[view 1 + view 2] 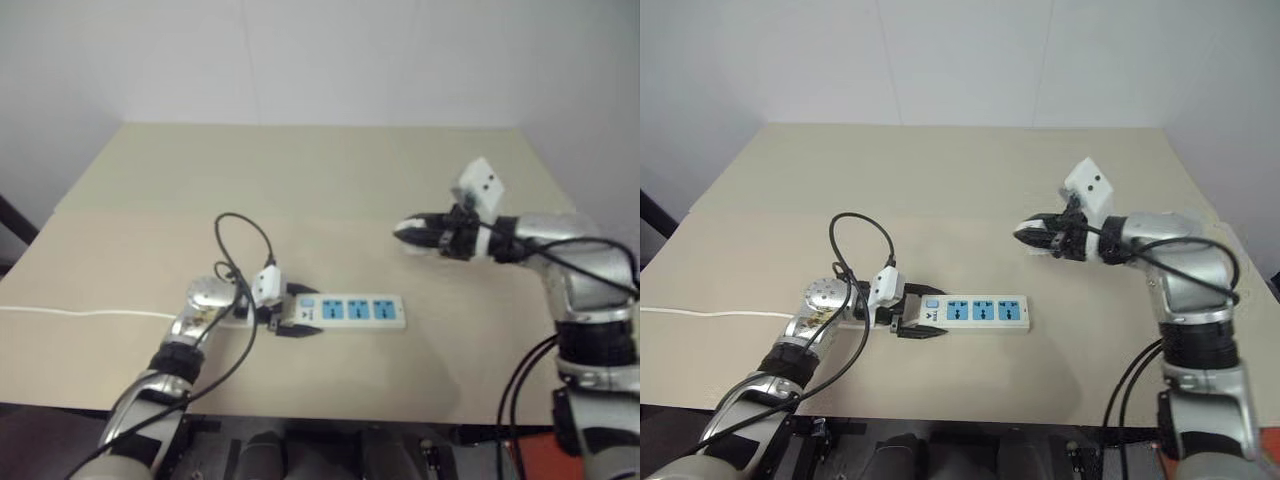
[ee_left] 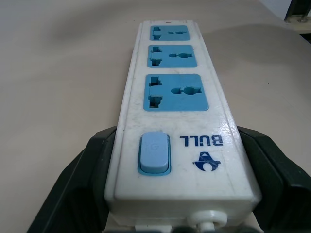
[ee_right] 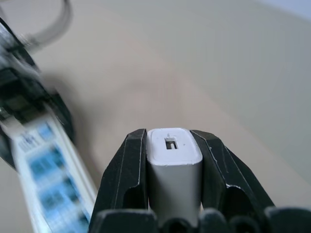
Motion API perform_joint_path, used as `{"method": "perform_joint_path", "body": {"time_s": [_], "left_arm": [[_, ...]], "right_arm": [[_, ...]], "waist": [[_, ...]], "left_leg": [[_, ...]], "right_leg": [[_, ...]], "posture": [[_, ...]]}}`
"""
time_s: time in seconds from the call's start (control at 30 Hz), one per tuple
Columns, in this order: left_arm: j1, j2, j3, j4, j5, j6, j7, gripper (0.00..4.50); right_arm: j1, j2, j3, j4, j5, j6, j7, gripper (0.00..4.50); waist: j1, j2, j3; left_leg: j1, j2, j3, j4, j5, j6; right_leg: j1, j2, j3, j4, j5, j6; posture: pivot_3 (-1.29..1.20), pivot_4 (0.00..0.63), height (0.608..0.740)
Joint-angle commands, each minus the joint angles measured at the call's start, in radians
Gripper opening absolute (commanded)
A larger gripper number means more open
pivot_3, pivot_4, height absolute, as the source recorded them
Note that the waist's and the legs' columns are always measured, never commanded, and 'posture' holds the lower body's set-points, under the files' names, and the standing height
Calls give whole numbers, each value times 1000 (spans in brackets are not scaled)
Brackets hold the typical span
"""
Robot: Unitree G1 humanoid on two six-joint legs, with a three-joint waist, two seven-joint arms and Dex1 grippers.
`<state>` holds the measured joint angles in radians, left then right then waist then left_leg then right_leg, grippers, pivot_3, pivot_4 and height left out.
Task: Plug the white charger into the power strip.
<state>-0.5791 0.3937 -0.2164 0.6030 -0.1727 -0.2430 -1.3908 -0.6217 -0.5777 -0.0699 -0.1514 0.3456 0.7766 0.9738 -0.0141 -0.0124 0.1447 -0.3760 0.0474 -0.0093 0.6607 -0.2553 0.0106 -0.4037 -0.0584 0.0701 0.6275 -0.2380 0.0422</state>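
The power strip (image 1: 355,311) lies flat on the tan table (image 1: 330,180), a long white bar with three blue socket faces (image 2: 176,91) and a blue switch (image 2: 154,153). My left gripper (image 1: 297,318) is shut on its switch end, one black finger (image 2: 82,179) on each long side. My right gripper (image 1: 410,234) hangs above the table to the right of the strip, pointing left. It is shut on the white charger (image 3: 174,167), a small white block with a USB slot in its end. The charger's white tip (image 1: 1028,233) pokes out between the fingertips.
A thin white cord (image 1: 90,313) runs from the strip's switch end off the table's left edge. A black cable (image 1: 240,235) loops up behind my left wrist. Bare tabletop lies between the strip and my right gripper. A pale wall stands behind the table.
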Motion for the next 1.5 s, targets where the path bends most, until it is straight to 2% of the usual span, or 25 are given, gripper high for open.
{"method": "perform_joint_path", "body": {"time_s": [0.03,0.2,0.4,0.67,0.97,1.33,1.5], "left_arm": [[2,14,-25,28,40,2,-11,3287],[2,11,-25,27,38,-2,-10,3287],[11,17,-26,16,35,0,-20,3287],[14,20,-27,10,36,-2,-23,3287],[35,34,-25,-23,31,11,-21,3287],[36,39,-26,-29,32,14,-23,3287],[34,37,-29,-27,31,16,-26,3287]], "right_arm": [[23,30,16,-74,49,-63,0,1117],[111,107,131,-31,34,-229,39,1117],[125,144,231,40,-6,-370,81,1117],[91,223,297,177,-57,-479,70,1117],[59,255,306,289,-86,-544,83,1117],[70,234,290,273,-76,-529,97,1117],[45,240,254,260,-21,-465,88,1117]], "waist": [[0,0,0],[-2,-1,-1],[-2,-1,-1],[-2,-1,-1],[-4,-2,-1],[-4,-2,-1],[-3,-2,-1]], "left_leg": [[0,0,0,0,0,0],[1,0,0,0,0,0],[1,0,0,0,0,0],[2,0,0,0,0,0],[2,0,0,0,0,0],[3,0,0,0,0,0],[2,0,0,0,0,0]], "right_leg": [[0,0,0,0,0,0],[0,0,0,0,0,0],[0,1,0,1,0,0],[0,1,0,1,0,-1],[1,1,0,1,0,-1],[1,1,0,1,0,-1],[1,1,0,1,0,-1]], "posture": [[0,150,740],[0,150,740],[0,150,740],[0,150,740],[0,150,740],[0,150,740],[0,150,740]]}}
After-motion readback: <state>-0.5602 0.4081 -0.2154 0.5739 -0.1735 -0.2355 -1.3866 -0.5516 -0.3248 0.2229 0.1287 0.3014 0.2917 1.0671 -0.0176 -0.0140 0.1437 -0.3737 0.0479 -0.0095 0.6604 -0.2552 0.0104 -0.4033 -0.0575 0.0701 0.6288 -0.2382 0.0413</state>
